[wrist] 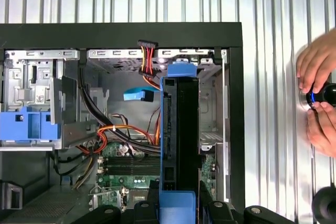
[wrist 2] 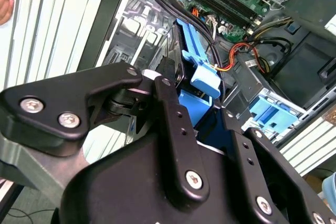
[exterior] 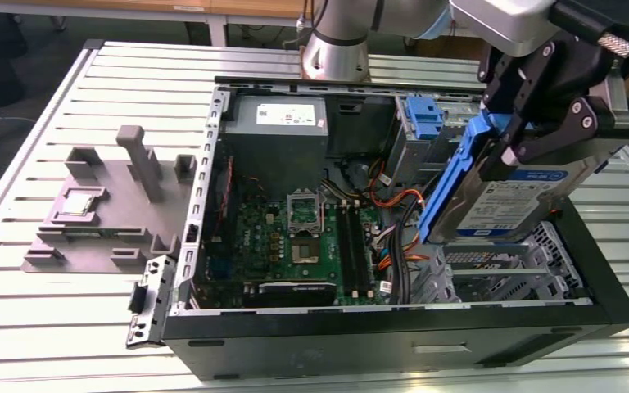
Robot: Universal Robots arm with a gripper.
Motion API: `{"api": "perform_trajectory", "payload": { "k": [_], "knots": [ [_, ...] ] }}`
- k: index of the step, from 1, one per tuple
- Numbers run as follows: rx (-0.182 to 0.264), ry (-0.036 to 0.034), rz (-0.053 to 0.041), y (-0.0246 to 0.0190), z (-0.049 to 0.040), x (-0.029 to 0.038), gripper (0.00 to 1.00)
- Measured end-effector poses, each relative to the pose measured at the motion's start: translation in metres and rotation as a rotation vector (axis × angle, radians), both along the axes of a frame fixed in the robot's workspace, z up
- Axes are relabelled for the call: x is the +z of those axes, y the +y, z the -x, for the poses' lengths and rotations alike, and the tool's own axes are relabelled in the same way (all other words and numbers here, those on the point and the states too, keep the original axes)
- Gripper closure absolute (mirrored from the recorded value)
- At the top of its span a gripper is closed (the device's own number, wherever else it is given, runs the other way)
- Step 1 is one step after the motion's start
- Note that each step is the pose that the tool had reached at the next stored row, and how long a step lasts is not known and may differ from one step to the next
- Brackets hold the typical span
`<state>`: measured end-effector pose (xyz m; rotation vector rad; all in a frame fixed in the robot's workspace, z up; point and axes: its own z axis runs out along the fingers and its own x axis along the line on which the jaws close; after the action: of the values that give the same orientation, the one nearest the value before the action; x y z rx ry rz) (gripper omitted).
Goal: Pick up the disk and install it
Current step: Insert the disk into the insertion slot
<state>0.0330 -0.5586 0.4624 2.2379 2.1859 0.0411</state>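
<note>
disk (exterior: 514,203) in claw (exterior: 530,150) above computer case (exterior: 402,332)

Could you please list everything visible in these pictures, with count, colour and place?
disk: one, silver, blue bracket, held tilted over the drive cage
drive cage: one, silver, inside the case, exterior view's right
computer case: one, black, open, on the table
motherboard: one, green, on the case floor
power supply: one, grey, case's far corner
caddy: one, blue, case's far wall
fixture: one, grey, on the table, exterior view's left
table: one, silver, slatted
person's hands: two, on the table outside the case
arm: one, silver-grey, behind the case
hand: one, black, shut on the disk
</note>
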Motion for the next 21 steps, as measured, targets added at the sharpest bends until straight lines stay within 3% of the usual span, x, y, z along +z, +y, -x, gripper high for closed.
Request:
{"api": "perform_trajectory", "payload": {
  "k": [4,12,21],
  "knots": [
    [0.0,0.0002,0.0077,-0.0001,-0.002,-0.0001,0.64],
    [-0.001,0.0002,0.008,-0.0003,-0.0092,-0.0025,0.64],
    [-0.004,0.0001,0.0079,-0.0056,-0.017,-0.0067,0.64]
  ]
}}
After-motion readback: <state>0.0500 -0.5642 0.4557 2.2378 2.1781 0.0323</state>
